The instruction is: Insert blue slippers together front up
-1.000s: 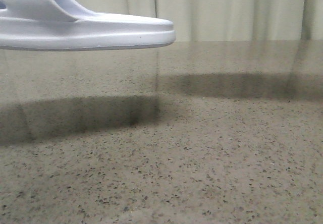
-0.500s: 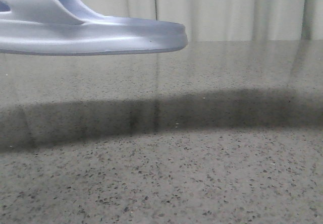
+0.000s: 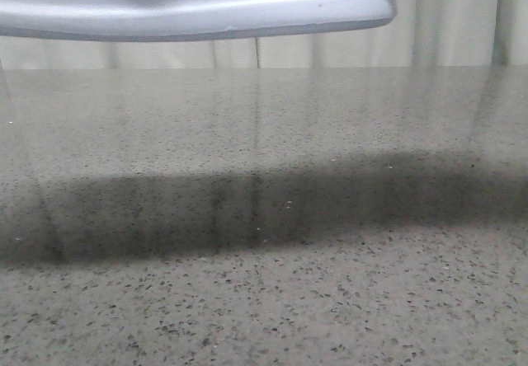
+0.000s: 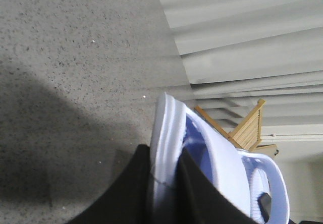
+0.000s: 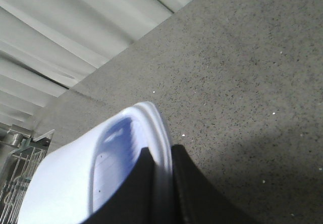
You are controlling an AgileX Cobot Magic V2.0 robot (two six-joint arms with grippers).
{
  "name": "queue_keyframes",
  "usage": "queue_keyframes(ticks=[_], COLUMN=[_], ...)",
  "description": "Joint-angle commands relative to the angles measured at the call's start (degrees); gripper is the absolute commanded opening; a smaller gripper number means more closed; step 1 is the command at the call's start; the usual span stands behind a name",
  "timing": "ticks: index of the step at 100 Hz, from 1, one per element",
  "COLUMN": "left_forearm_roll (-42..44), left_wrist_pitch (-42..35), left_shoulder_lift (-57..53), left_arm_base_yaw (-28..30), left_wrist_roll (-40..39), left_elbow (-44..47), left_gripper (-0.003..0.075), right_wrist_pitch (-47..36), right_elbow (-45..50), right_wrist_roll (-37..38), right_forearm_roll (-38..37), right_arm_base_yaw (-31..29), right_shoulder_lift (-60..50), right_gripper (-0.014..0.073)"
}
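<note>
Each gripper holds one pale blue slipper by the sole edge. In the left wrist view my left gripper (image 4: 164, 152) is shut on a slipper (image 4: 164, 125), its black fingers (image 4: 133, 188) on either side of the thick sole; the wide strap (image 4: 270, 181) shows beyond. In the right wrist view my right gripper (image 5: 161, 152) is shut on the other slipper (image 5: 65, 183) at its rim. In the front view one slipper's sole (image 3: 198, 7) hangs level, high above the table, across the top left. I cannot tell which arm holds it; neither gripper shows there.
The speckled grey table (image 3: 330, 300) carries broad dark shadows. Pale curtains (image 3: 445, 28) hang behind it. A wooden rack (image 4: 250, 128) stands beyond the table in the left wrist view, and a wire rack (image 5: 15, 183) at the edge of the right wrist view.
In the front view the slipper has risen and moved right; its strap has left the top of the frame and only the sole shows. The shadow on the table has spread right.
</note>
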Motion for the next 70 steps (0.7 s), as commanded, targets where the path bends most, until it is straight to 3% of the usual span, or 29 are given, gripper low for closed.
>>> queue_keyframes(ticks=[1, 22, 44, 70], left_forearm_roll=[-6.29, -9.76, -13.07, -17.92], left_wrist_pitch=[1.12, 2.87, 4.30, 6.03], left_shoulder_lift=[-0.03, -0.03, -0.03, -0.03], left_arm_base_yaw=[-0.37, -0.37, -0.37, -0.37], left_wrist_roll=[1.85, 3.29, 4.66, 6.28], left_elbow=[-2.23, -2.23, -2.23, -2.23], left_gripper=[0.0016, 0.0016, 0.0016, 0.0016], right_wrist_pitch=[-2.21, -1.00, -0.39, -0.78], right_elbow=[-2.06, -1.96, -0.12, 1.79], right_wrist_roll=[-1.20, -2.55, -12.20, -12.57], right_forearm_roll=[2.73, 4.88, 17.50, 19.04], right_arm_base_yaw=[-0.24, -0.24, -0.24, -0.24], right_shoulder_lift=[-0.36, -0.36, -0.36, -0.36], right_gripper=[-0.0107, -0.0107, -0.0107, -0.0107])
